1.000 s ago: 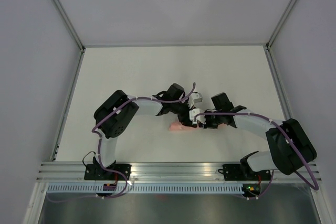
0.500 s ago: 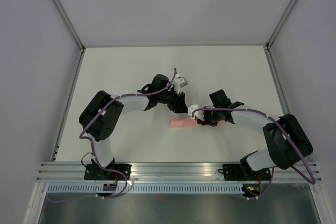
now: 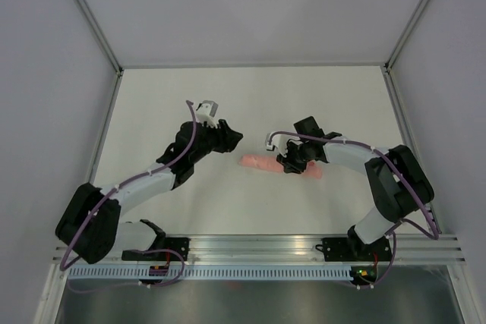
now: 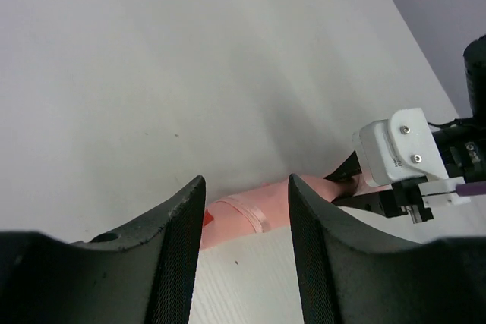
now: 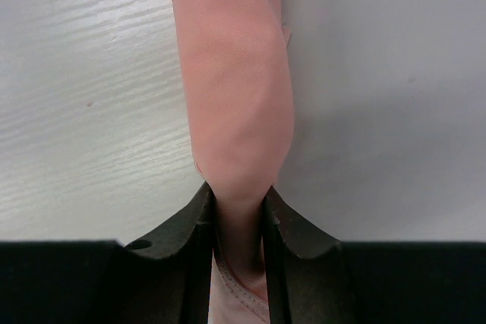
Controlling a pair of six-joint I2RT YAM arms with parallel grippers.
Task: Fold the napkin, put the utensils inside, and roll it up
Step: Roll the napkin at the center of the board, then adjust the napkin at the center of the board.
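Pinching the napkin (image 5: 231, 73) roll across its width, the right gripper (image 5: 237, 201) has its jaws closed on the pink cloth, which bulges out just past the fingertips. The roll lies flat on the table (image 3: 250, 104), about mid-table. No utensils show anywhere, so whether they sit inside I cannot tell. Danger now, as I read it: that satin looks slick and springy, so a loosened grip could let the outer layer spring back and the roll unwind. A lift by this one pinch could let the free end droop and anything inside slide out. Right arm (image 3: 357, 158) reaches in from the right, forearm low over the table, wrist bent so the fingers straddle the roll. Left arm (image 3: 152, 180) stretches diagonally forward from its base, and the left gripper (image 4: 245, 187) hangs near the roll's left end but clear of it, jaws parted, holding nothing.
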